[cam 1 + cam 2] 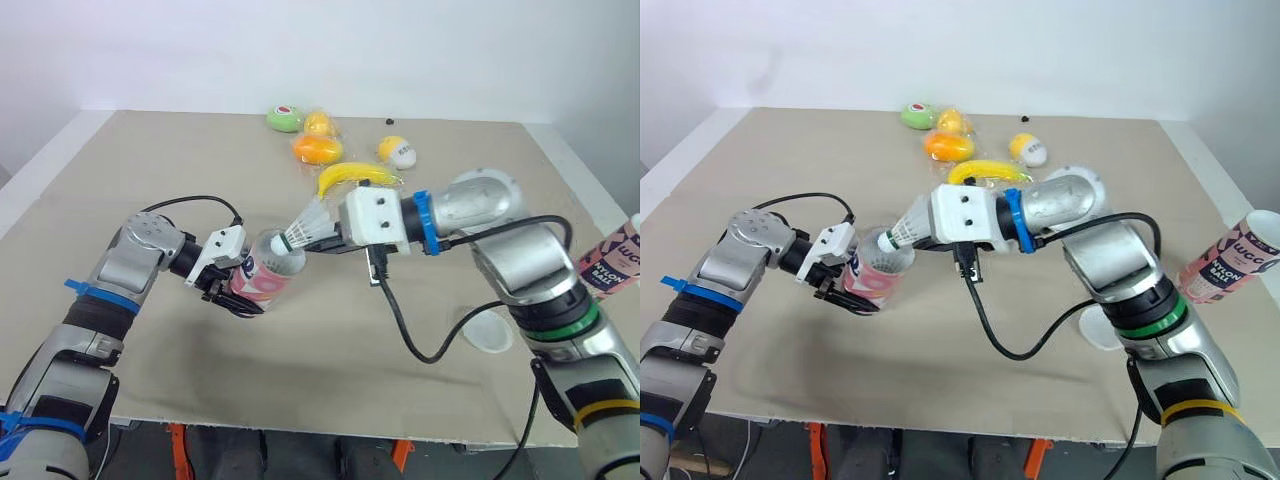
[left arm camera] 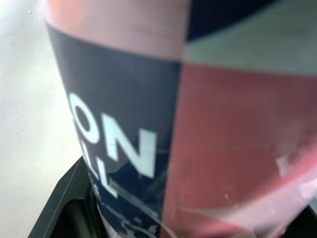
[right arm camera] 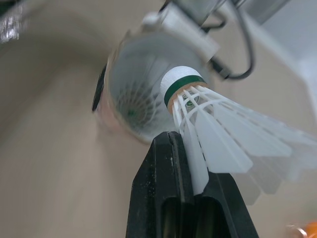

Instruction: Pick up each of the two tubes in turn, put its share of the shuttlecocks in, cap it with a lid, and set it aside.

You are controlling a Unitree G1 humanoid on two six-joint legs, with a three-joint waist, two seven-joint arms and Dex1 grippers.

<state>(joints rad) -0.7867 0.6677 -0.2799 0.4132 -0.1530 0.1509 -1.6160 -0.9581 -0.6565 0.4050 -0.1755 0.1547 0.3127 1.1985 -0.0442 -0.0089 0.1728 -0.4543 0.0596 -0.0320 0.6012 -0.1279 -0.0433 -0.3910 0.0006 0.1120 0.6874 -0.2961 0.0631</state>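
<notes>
You see two tubes. Your left gripper clenches one tube, tilted above the table; the second tube stands at the right edge. Your right gripper pinches one shuttlecock at the held tube's mouth, a second shuttlecock sits inside, and one lid lies on the table.

Bare table is lying open at 6 o'clock of the held tube, while the right gripper is obstructing its 1 o'clock side.

Shuttlecock at tube mouth (lid rightward)
</notes>
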